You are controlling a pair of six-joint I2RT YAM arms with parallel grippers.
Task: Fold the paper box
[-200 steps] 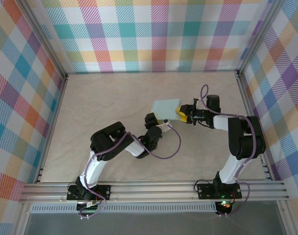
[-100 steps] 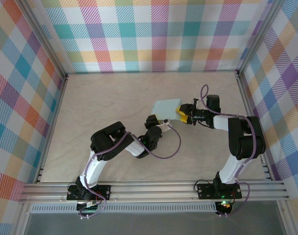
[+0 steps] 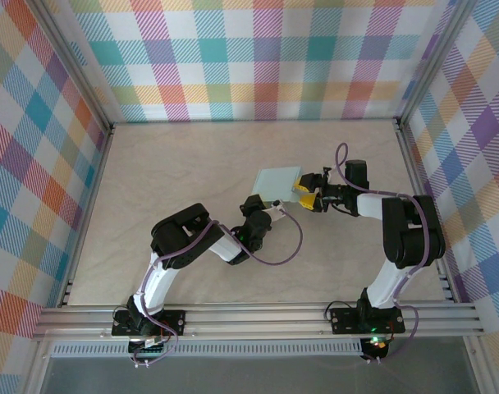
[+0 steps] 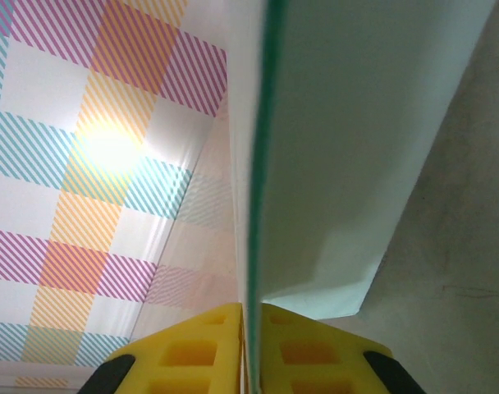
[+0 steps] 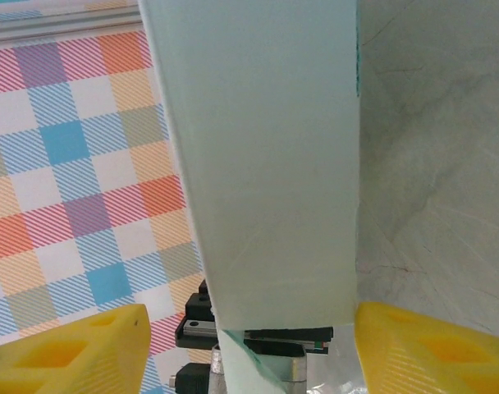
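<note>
Top external view: pale mint-green thin card paper box point(image 3: 278, 182), a flat smooth rectangle, is near the middle of the beige marbled table point(image 3: 167, 164). Its edge is clenched by the left gripper point(image 4: 251, 324) between moulded yellow pads point(image 4: 192, 353). Released, the right gripper point(image 5: 245, 328) spreads its yellow fingers point(image 5: 69, 345) either side of the card.

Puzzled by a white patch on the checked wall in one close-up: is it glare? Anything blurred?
Left wrist view: yes, glare bleaches the checked wall; the near edge of the paper box looks soft. Right wrist view: even light, no glare. Top external view: evenly lit, sharp, faint shadows.
</note>
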